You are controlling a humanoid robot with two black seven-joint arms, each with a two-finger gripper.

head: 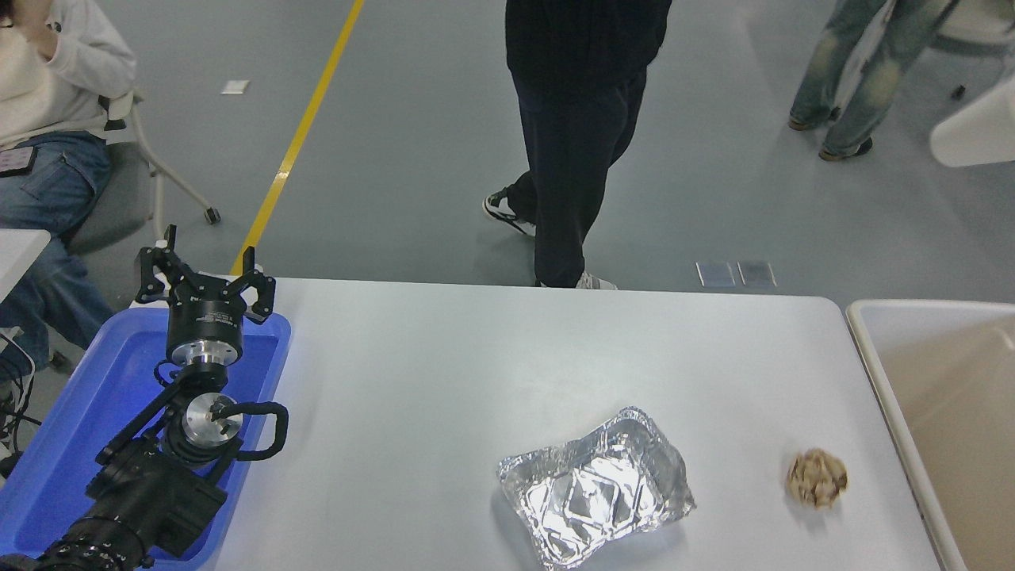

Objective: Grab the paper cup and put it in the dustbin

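Observation:
No paper cup shows anywhere on the table; it is in the air at the upper right edge of view. The dustbin [872, 349], a large beige bin with an off-white rim, stands at the table's right edge, and its visible inside looks bare. My left gripper [204, 274] is parked at the lower left, above the far end of a blue tray, with its fingers spread open and nothing between them. My right arm and gripper are out of view.
A blue shallow tray [71, 444] lies at the left under my left arm. A crinkled silver foil tray [595, 488] lies at front centre. A crumpled brown paper ball [817, 478] lies near the dustbin. People stand beyond the far edge; one sits at far left.

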